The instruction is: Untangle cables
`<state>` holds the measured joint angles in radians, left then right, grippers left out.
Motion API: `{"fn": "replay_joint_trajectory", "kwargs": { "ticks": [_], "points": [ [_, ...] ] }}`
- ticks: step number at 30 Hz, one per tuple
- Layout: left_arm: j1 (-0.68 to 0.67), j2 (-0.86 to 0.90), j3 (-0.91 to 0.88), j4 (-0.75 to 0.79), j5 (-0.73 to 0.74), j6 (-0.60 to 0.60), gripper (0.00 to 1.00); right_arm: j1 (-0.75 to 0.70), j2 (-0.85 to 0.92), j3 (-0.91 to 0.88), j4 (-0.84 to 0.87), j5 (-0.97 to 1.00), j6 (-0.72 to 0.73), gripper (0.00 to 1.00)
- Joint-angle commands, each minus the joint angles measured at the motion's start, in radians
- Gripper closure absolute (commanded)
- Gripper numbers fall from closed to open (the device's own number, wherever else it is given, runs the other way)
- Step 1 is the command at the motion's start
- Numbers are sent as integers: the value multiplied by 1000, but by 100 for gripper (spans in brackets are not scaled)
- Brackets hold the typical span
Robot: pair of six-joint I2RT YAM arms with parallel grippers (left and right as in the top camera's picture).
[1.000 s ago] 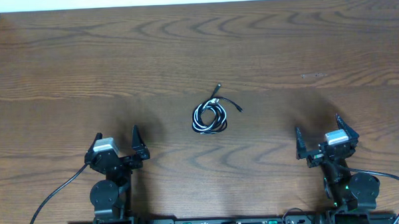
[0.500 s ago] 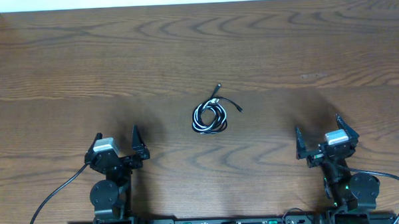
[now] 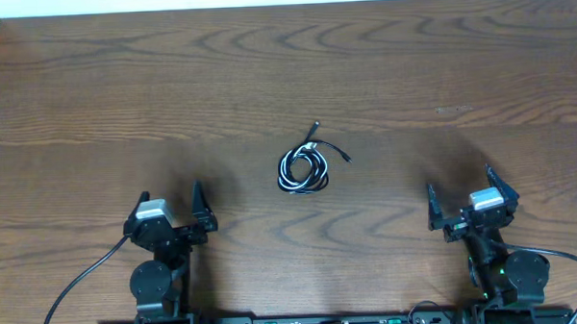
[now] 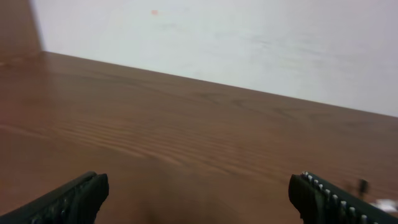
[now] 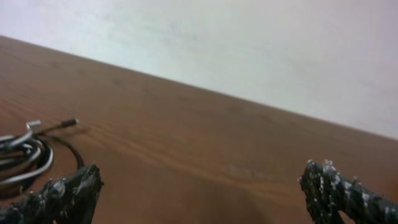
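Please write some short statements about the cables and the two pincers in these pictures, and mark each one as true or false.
1. The cables, one black and one white, lie coiled together on the table. True.
2. The left pincer is shut on the cables. False: it is open, holds nothing and is apart from them.
3. The right pincer is open. True.
4. The cables lie at the table's left edge. False: they lie near the middle.

Dark brown wood-grain table (grain running across), bordered at its far edge by a plain white wall, evenly lit
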<state>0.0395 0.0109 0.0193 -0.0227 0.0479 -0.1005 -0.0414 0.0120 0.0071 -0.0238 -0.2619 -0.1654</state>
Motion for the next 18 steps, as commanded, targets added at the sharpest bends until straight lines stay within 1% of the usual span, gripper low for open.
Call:
{"fn": "replay_joint_trajectory", "kwargs": {
  "ticks": [1,6,10,18],
  "points": [
    [5,-4,-15,-11,129,2,2,3,-5,-1,21,-67,-6,1],
    [5,-2,7,1,228,3,2,3,-5,-1,21,-129,-4,1],
    [5,37,50,1,232,16,2,3,-5,0,39,-179,-4,1],
    [5,220,173,1,250,30,2,3,-5,16,35,-220,-1,1]
  ]
}}
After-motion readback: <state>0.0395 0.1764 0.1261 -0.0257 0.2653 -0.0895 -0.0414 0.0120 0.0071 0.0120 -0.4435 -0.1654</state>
